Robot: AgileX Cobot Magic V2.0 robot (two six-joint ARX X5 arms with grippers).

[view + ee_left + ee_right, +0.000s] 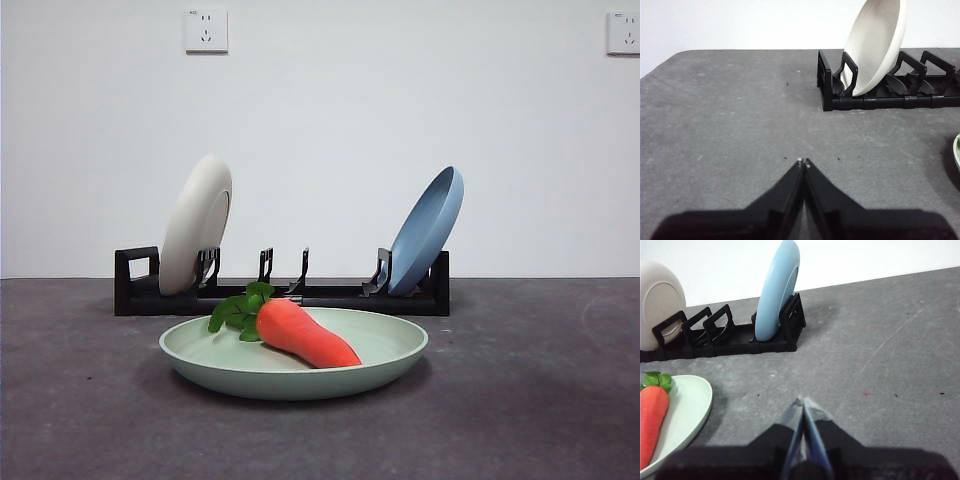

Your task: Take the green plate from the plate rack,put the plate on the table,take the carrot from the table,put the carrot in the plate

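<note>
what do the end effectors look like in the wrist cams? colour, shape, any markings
Left end effector: two matte black jaws tapering to a narrow wedge, with small pale specks at the tips. Right end effector: the same black wedge shape, but its inner faces look glossy, with a bluish-grey sheen. No cables, labels or markings show in either view.

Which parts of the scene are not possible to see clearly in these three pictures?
- Front view: the middle of the plate rack is hidden behind the carrot and the green plate.
- Left wrist view: the green plate is cut off by the edge; only a sliver of rim shows. The left gripper is shut.
- Right wrist view: the carrot's tip is cut off by the edge. The right gripper is shut.
</note>
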